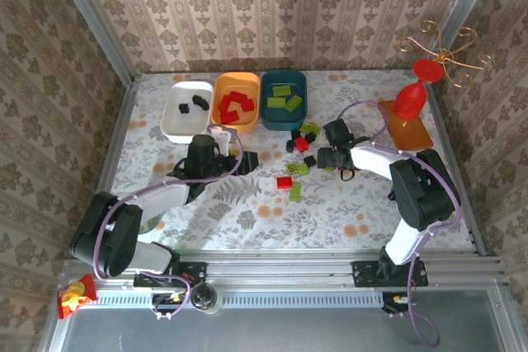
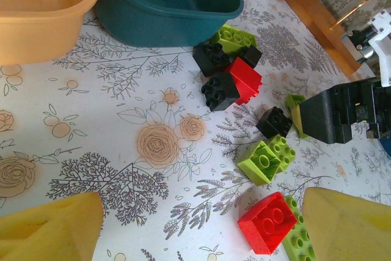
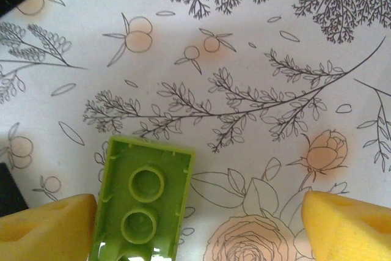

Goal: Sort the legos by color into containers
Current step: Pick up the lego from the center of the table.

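Lime brick (image 3: 143,203), underside up, long axis up-frame — we log it left of centre within the right gripper's (image 3: 198,224) wide-open, empty jaws, hard by the lower-left one.

The left arm (image 1: 157,199) stretched from its base toward one o'clock. Its wrist turned the left gripper (image 1: 244,158) toward three o'clock, its yellow pads (image 2: 49,227) spread wide. The right arm (image 1: 412,183) bent toward eleven o'clock. The right gripper (image 1: 323,157) pointed toward nine o'clock, jaws likewise wide apart.
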You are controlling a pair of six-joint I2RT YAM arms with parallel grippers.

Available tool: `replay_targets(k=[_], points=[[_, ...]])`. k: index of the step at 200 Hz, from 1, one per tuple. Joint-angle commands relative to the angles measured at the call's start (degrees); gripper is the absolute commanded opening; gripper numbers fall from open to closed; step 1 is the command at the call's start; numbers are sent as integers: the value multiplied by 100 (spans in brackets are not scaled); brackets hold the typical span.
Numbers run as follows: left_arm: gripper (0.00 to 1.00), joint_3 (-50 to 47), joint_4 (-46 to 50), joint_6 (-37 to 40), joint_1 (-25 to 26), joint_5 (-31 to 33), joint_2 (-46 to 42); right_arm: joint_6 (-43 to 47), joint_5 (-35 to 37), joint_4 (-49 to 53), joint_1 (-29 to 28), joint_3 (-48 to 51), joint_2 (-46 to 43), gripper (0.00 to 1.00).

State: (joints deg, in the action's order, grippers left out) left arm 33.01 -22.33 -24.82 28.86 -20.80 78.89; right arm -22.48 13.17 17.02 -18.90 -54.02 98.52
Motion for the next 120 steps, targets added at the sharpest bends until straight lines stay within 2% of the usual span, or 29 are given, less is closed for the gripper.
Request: replay_targets(k=[1, 23, 56, 97, 120], points=[[86, 47, -44, 77, 30, -21, -181, -46, -14, 257, 28, 91, -118, 84], [86, 47, -44, 74, 23, -21, -192, -77, -307, 138, 31, 136, -80, 73], [86, 52, -39, 69, 27, -12, -172, -73, -386, 83, 31, 114, -17, 56], [86, 48, -18, 92, 23, -21, -207, 10, -333, 199, 58, -79, 148, 43], [86, 33, 4, 120, 16, 22, -262, 22, -534, 118, 153, -101, 111, 37]])
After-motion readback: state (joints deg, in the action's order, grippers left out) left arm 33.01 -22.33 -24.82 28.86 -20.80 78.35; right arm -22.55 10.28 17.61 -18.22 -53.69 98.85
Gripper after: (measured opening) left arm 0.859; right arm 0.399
